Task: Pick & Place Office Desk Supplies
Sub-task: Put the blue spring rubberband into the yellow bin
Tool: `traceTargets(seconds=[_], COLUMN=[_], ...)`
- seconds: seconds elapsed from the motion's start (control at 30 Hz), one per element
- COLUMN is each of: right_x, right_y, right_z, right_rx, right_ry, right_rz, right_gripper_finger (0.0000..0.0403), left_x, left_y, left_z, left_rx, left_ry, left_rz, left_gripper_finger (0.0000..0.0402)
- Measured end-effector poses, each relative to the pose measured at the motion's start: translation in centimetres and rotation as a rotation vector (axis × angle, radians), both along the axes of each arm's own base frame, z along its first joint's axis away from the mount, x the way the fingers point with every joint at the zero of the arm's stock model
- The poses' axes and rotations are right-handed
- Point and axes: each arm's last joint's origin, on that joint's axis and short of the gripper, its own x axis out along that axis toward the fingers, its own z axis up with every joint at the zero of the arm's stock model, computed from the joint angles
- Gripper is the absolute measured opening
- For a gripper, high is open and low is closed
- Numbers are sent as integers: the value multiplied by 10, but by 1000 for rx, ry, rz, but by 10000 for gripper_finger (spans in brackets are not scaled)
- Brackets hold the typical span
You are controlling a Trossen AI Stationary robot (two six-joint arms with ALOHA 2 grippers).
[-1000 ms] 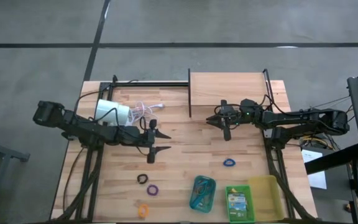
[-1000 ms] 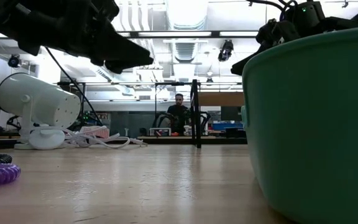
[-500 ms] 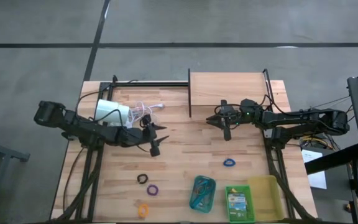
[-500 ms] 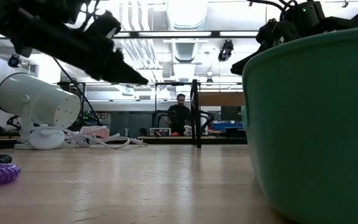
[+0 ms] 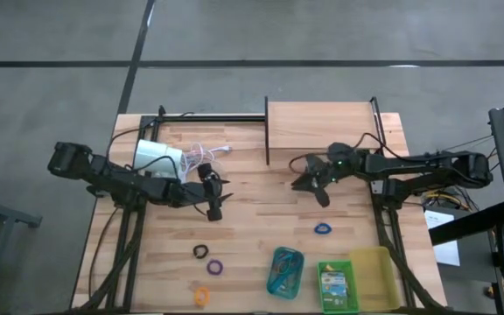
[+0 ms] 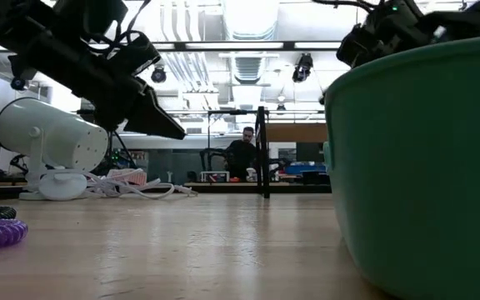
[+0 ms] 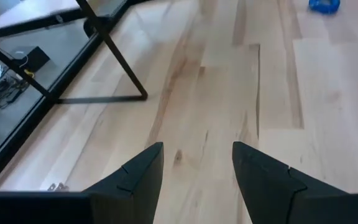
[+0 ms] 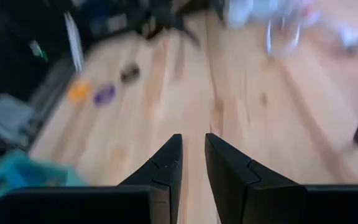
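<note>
Loose loops on the table (image 5: 261, 201): 4. Blue loop (image 5: 322, 229) sits right of centre, toward the front edge; black loop (image 5: 200, 252), purple loop (image 5: 215, 267) and orange loop (image 5: 202, 296) run in a short line toward the front-left, orange nearest the front edge. 1 crayon box (image 5: 337, 283), yellow-green, lies in the green tray (image 5: 337, 304). The teal tray (image 5: 285, 271) holds thin loops, too small to count.

3 trays in a row along the front edge, right half: teal, green, then yellow tray (image 5: 374, 276) at the front-right corner, touching or nearly so.

Left gripper (image 5: 214, 194) hangs above the table left of centre, w/ fingers (image 7: 135, 177) parted and nothing between them, only bare wood. Right gripper (image 5: 308, 181) hangs right of centre, behind the blue loop; its fingers (image 8: 164, 165) show a narrow gap, nothing held.

White lamp (image 5: 158, 158) w/ its white cord (image 5: 204, 155) is at the back-left, just behind the left arm. Wooden board (image 5: 318, 115) on a black frame stands at the back edge, centre-right. In the low view the teal tray fills the right side & blocks most of the table behind it; a person (image 6: 245, 152) sits far off in the room.
</note>
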Motion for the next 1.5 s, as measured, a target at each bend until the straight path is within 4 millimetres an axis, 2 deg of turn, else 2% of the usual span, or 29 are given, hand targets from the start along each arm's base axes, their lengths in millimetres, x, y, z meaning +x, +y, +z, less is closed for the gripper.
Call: traceTargets(seconds=[0.1,0.2,0.4,0.57,0.7,0.83,0.97,1.13,1.23,1.5], right_x=[3,2,1,-12,-30,-44,-46,-44,-45,-45], right_y=[9,21,64,95,109,110,109,110,112,114], right_z=[6,21,48,58,51,40,27,13,5,-21], right_rx=[-32,-102,-227,-312,-289,-214,-162,-171,-141,-106], right_ry=[164,305,416,514,660,784,797,761,775,839], right_rz=[-32,-69,-35,-92,-111,-256,-316,-269,-241,-245], right_gripper_finger=[68,68,68,68,68,75,107,180,208,204], left_x=[-1,-3,-4,-4,-4,-4,-4,-3,-3,-4], left_y=[0,0,1,1,1,1,1,1,1,1], left_z=[-2,-4,-5,-5,-5,-5,-5,-5,-5,-5], left_rx=[4,7,10,10,10,10,10,10,9,9], left_ry=[25,50,68,68,68,67,67,67,67,68], left_rz=[0,0,0,0,0,0,-1,-1,-1,-1], left_gripper_finger=[197,197,197,197,197,197,197,197,197,197])
